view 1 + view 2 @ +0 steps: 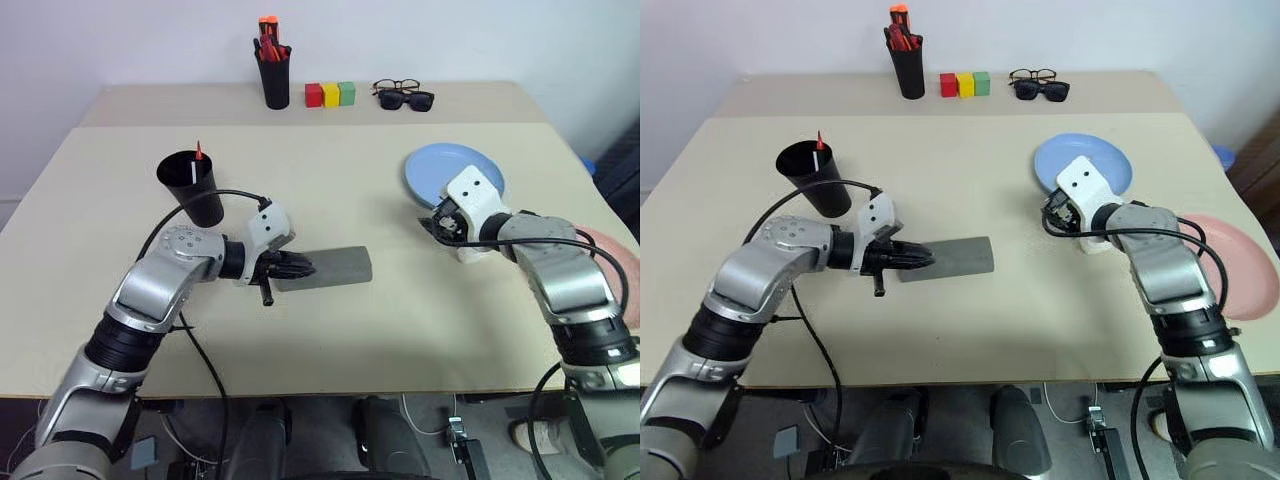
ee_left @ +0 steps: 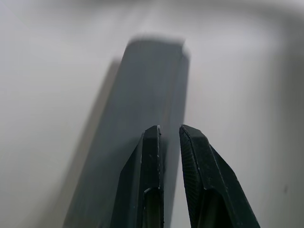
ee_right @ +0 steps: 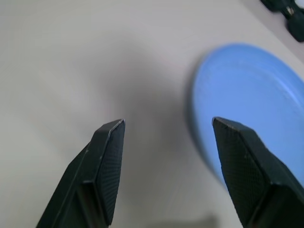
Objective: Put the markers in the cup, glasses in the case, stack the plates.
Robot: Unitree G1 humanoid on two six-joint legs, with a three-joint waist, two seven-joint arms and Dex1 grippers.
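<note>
So the cup (image 1: 192,186) sits on the left of the worktop (image 1: 330,330) with a marker (image 1: 198,151) poking out of it. The case (image 1: 330,267) lies flat near the middle, in front and right of the cup. One plate (image 1: 440,168) is over on the right, the other plate (image 1: 1245,265) further right, near the edge. Along the back: pen holder (image 1: 274,75), three blocks (image 1: 331,95), then two pairs of glasses (image 1: 404,94), one just behind the other.

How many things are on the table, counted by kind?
Plates: 2, light blue plate, pink plate
Cups and holders: 2, black cup, pen holder
Eyewear: 2, spectacles, sunglasses
Blocks: 3, red, yellow, green
Grey case: 1
Total: 10
</note>
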